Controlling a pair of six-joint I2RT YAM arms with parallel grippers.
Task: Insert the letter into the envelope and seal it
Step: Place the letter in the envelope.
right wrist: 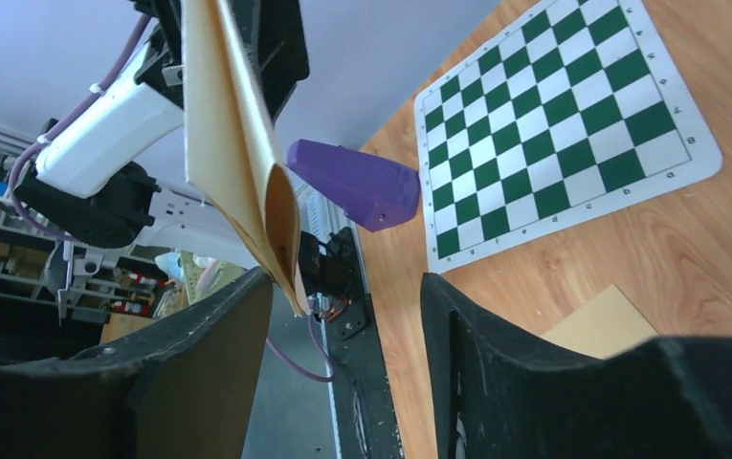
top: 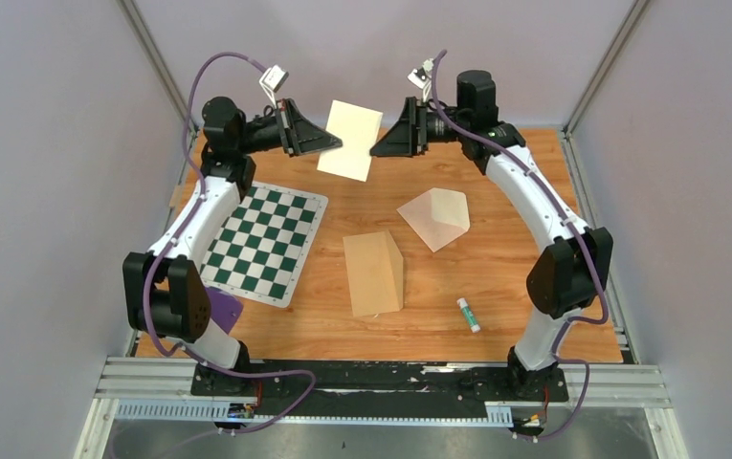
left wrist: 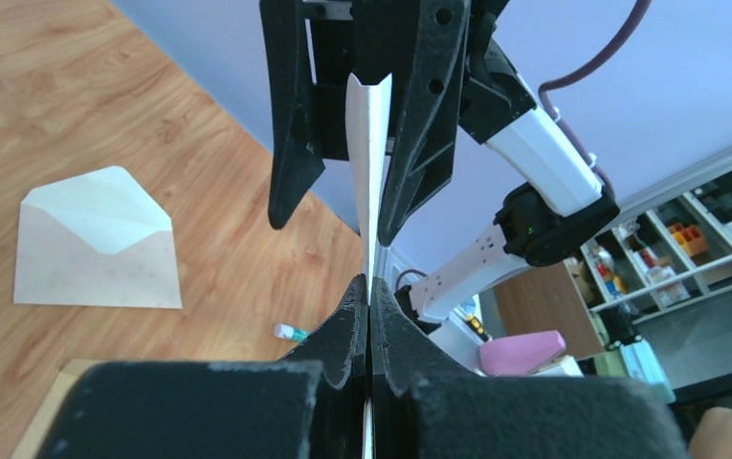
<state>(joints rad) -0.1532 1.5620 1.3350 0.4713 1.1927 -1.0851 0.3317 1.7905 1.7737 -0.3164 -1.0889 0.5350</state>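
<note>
Aloft over the far side of the table (top: 419,325), the letter (top: 350,141) hangs between the two arms. Its face shows only as plain cream from above, and any print on it cannot be made out. Both wrist cameras catch it edge-on, as a thin strip bowed into a loose fold. The left end effector (top: 335,143) has its fingers pressed together on the sheet's left edge, and its own body fills the bottom of the left wrist view. The right end effector (top: 377,148) faces it from the other side with its fingers apart. The sheet's right edge stands in the gap, close to one finger; whether it touches cannot be told.

Both arms rise from the near rail, bend at the elbow and reach inward, wrists level and pointed at each other. The left arm crosses the edge of a green-and-white chessboard mat (top: 264,241). A purple plastic piece (top: 225,308) near its base is half hidden behind the arm.

The envelope (top: 435,216) lies on the table with its flap open, well below and apart from the letter. A tan folded sheet (top: 373,273) lies near it; the wrist views cut it off to a corner. A glue stick (top: 468,315) lies nearer the right arm's base.
</note>
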